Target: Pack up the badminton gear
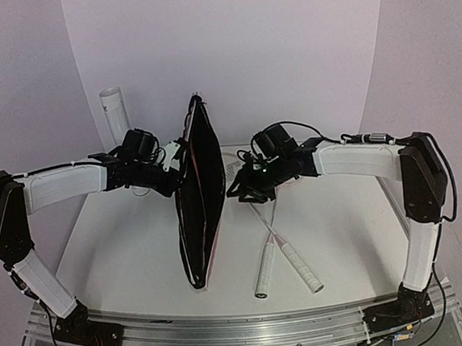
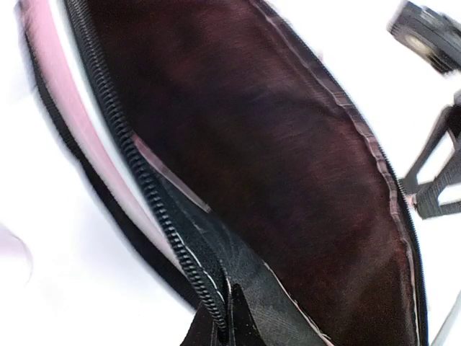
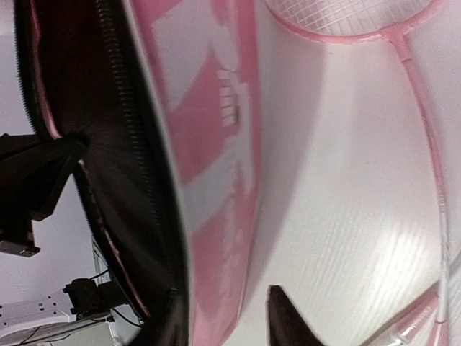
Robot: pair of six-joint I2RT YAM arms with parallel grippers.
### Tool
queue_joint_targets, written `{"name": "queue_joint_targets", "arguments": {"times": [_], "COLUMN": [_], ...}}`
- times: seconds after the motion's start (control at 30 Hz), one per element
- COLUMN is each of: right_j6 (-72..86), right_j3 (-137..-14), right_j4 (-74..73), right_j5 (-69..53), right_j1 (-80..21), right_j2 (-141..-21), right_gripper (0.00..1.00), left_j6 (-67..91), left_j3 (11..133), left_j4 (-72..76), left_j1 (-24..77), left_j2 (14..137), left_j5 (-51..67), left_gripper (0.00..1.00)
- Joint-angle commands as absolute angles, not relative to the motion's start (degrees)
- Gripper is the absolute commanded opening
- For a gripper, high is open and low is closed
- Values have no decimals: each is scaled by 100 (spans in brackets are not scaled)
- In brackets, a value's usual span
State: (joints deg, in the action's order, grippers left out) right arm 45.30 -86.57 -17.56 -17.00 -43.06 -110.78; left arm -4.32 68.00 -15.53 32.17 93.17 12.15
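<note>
Item: two rackets (image 1: 273,236), crossed flat on the white table (image 1: 133,254), just right of the upright pink bag (image 1: 200,184). Long axes run near-to-far, roughly along the bag, with handles nearest and heads beneath the right gripper (image 1: 245,192). That gripper, the nearer one, has jaws parted and holds nothing. The left gripper (image 1: 173,158) pinches the bag's zipper rim, mouth gaping. Room beside the bag is tight.

1. Bag (image 1: 202,179) stands on edge mid-worktop (image 1: 125,255).
2. Both rackets (image 1: 265,271) lie crossed just right of it, handles toward the near edge.
3. Tube (image 1: 115,108) stands behind, off left.
</note>
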Motion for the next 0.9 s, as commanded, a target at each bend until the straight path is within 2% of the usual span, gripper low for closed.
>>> {"name": "queue_joint_targets", "arguments": {"times": [0.0,0.07,0.17,0.43,0.67,0.87], "right_j6": [4366,4109,3694,3313,3238,3099], "right_j3": [-8597,-8713,-8923,-8427,-7933,-7835], "right_j4": [-2092,-2714,-3683,-4660,-4774,-4744], "right_j5": [-1713,-1252,-508,-133,-431,-600], "right_j1": [-3987,-3943,-3939,-3944,-4099,-4110], "right_j2": [-10701,-10634,-10688,-10596,-10755,-11054], "right_gripper": [54,61,66,78,76,64], "left_j6": [-1320,-1308,-1492,-1761,-1465,-1378], "left_j3": [7548,7821,8024,8599,8637,8842], "left_j4": [-2566,-3025,-3435,-4096,-4032,-3904], "left_j1": [3595,3643,3731,3759,3806,3868], "left_j2": [9243,9412,9603,9910,10234,10461], "left_j5": [-94,-287,-545,-861,-703,-687], "left_gripper": [0,0,0,0,0,0]}}
